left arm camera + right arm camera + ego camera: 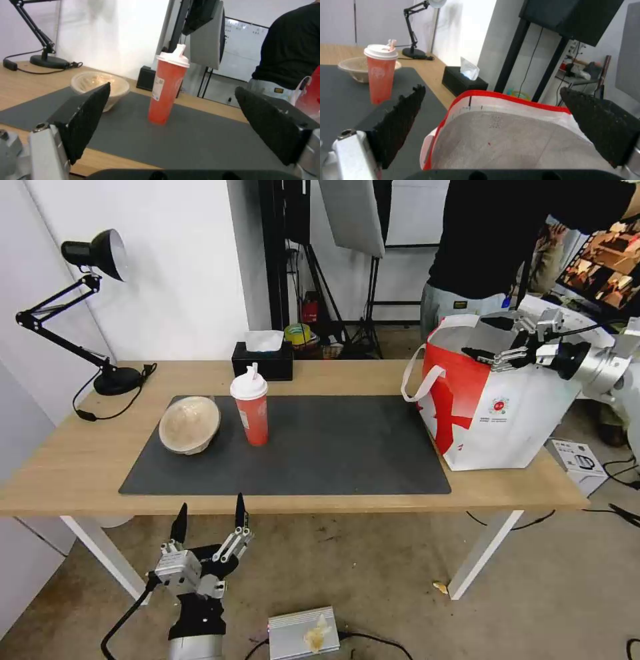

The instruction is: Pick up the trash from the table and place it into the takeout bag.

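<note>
The table (80, 460), a light-wood top with a dark grey mat (320, 447), spans the frame centre. Trash on the mat, centre left: one red cup (251, 405) and one beige pulp bowl (189, 424), two items, close together. One takeout bag (497, 413) stands at centre right. The right gripper (497, 340) hovers above the bag mouth, jaws spread, empty. The left gripper (210, 523) waits at lower left below the table edge, jaws spread, empty. Risk: the tall cup could tip if nudged during a grasp on the adjacent bowl.
</note>
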You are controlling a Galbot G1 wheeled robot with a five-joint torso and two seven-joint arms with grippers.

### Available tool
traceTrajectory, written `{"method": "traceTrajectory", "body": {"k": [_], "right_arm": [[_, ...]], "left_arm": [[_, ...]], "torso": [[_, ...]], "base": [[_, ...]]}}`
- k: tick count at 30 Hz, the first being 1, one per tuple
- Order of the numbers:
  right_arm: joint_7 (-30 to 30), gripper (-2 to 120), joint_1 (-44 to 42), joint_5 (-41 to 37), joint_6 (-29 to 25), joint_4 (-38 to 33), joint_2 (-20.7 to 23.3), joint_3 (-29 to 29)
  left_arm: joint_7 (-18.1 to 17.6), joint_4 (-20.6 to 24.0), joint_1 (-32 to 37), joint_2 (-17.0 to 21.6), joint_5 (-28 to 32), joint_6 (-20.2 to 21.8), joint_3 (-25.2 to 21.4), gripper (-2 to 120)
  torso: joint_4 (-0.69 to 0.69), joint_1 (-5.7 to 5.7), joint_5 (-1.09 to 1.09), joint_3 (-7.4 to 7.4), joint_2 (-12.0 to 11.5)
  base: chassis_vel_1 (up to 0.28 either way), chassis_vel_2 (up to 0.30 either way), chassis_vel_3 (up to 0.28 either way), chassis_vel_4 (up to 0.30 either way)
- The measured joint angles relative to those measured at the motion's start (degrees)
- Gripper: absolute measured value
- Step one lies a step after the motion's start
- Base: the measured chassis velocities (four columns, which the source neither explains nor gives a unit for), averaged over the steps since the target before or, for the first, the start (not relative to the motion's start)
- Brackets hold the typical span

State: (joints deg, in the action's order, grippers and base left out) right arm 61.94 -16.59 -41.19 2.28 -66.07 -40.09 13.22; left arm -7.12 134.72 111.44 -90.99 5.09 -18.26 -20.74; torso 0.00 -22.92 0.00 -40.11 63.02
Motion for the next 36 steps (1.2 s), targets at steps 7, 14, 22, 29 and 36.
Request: {"method": "traceTrajectory", "body": {"k": [7,14,22,29,36], "right_arm": [[-0.72,100,-1.54,-0.24,-0.29,-1.28,-0.08,0.61],[-6.44,100,-3.73,-4.19,-1.44,-5.47,0.41,1.56],[-21.05,100,-8.71,-9.6,-4.7,-15.62,1.64,2.91],[-31.02,100,-15.89,-11.36,-7.74,-25.59,1.31,5.0],[-39.6,100,-23.53,-11.31,-10.86,-33.41,-0.69,6.15]], "left_arm": [[0.0,0.2,0.15,-0.1,-0.06,0.0,-0.04,100],[0.0,0.62,0.54,-0.11,-0.14,0.0,-0.13,100],[0.0,0.69,0.55,-0.15,-0.19,-0.01,-0.11,100],[0.0,0.68,0.43,-0.17,-0.18,-0.05,-0.09,100],[-0.02,0.88,0.56,-0.06,-0.08,-0.17,-0.4,100]], "torso": [[0.0,0.0,0.0,0.0,0.0],[0.0,0.0,0.0,0.0,0.0],[-0.01,0.0,-0.01,0.0,0.0],[0.0,0.0,-0.01,0.0,0.0],[0.0,0.0,-0.01,0.0,0.0]], "base": [[0.0,0.0,0.0,0.0],[0.0,0.0,0.0,0.0],[0.0,0.0,0.0,0.0],[0.0,0.0,0.0,0.0],[0.0,0.0,0.0,0.0]]}}
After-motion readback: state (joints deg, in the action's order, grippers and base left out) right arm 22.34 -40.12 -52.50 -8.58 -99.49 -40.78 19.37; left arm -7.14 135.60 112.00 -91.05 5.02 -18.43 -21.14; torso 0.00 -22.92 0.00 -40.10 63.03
